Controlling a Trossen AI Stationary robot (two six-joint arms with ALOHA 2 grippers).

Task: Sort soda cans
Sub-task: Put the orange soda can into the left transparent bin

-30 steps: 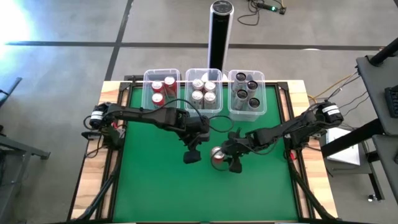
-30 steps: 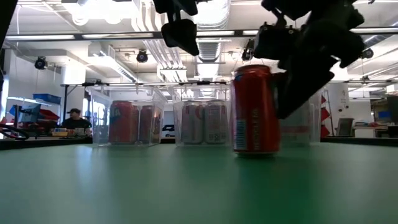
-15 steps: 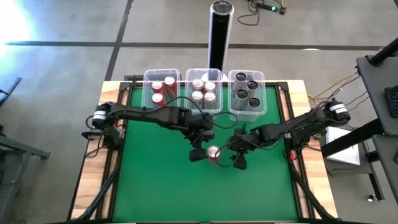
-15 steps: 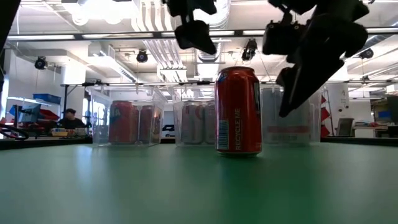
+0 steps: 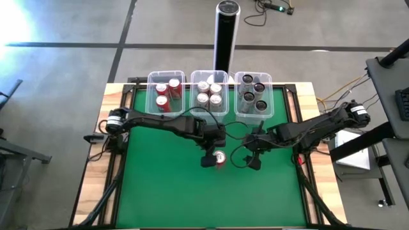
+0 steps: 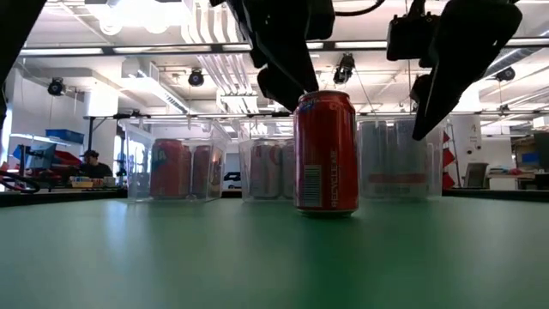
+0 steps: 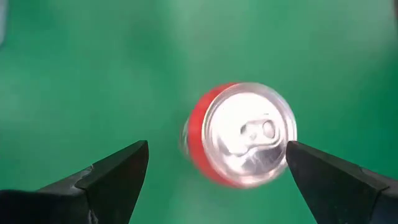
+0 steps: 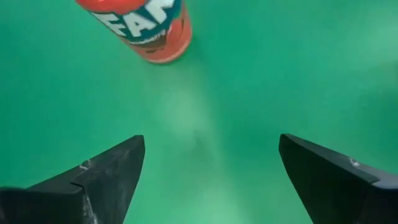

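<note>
One red can (image 5: 220,158) stands upright at the centre of the green counter (image 5: 160,191). The left claw (image 5: 209,158) hangs open directly above it, fingers apart, not touching. The right claw (image 5: 252,160), also open, sits just right of the can, clear of it.

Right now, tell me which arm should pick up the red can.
Left. Its open pincer hangs right over the red can, looking straight down on its lid. The right pincer, also open, sits off to the side.
</note>
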